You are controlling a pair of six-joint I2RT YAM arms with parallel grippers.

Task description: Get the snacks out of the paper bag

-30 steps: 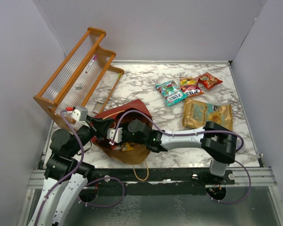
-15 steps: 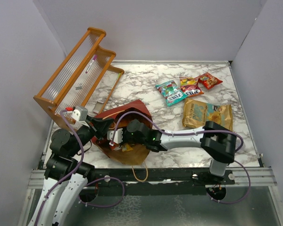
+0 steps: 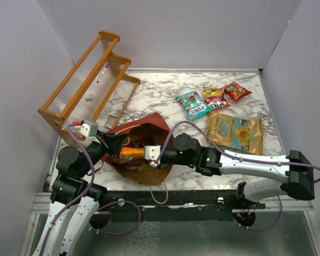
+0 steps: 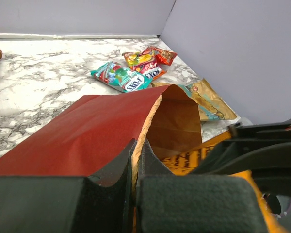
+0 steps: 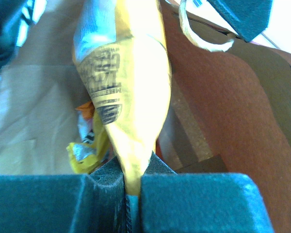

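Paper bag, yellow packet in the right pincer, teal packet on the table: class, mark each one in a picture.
paper bag (image 4: 87, 131), left wrist view, on its red outer side.
yellow packet (image 5: 136, 92), right wrist view, on the middle of its body.
teal packet (image 3: 193, 105), top external view, on its printed front.

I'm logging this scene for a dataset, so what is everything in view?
Table: one, white-grey marble, under everything.
Wooden rack: one, orange-brown with clear panels, far left.
Paper bag: one, red outside and brown inside, lying near left.
Chip bag: one, tan-orange, on the table to the right.
Teal packet: one, teal, beyond the chip bag.
Yellow-red packet: one, beside the teal packet.
Red packet: one, red, far right.
Held packet: one, orange-yellow, at the bag's mouth.
Packet inside bag: at least one, yellow.
Left hand: one, black, shut on the bag's rim.
Right hand: one, black, shut on the held packet.
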